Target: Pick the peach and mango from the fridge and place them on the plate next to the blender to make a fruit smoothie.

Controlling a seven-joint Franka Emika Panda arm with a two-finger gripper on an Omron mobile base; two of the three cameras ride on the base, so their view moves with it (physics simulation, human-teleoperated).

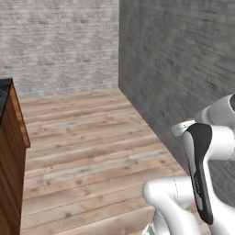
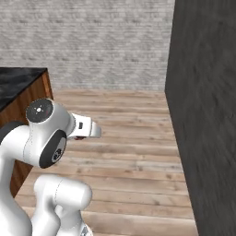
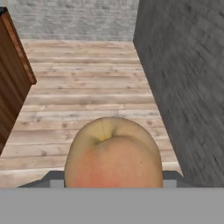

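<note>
Three views, one moment: both base views look over the arm at open floor, while the hand view looks along the pincer and past the fruit it carries.
Grey brick wall (image 1: 59,41): closes the far end of the room in all three views.
Dark grey wall (image 1: 183,59): a tall, rough slab on the right, running from the foreground to the brick wall; it stands close beside the arm.
Plank floor (image 1: 92,137): pale wood, bare between the slab and the bench.
Bench (image 2: 18,85): wooden sides with a black top, at the left; the right base view shows the top surface, the hand view shows just a brown corner.
Arm (image 2: 46,133): white with dark joints, folded low in the foreground, and it hides the hand's grip in the two base views.
Peach (image 3: 113,157): large at the bottom of the hand view, orange with a red blush and a yellow cleft on top, up in the air above the floor.
Pincer (image 3: 113,181): clamped on the peach, a grey jaw edge peeking out on each side of it.
</note>
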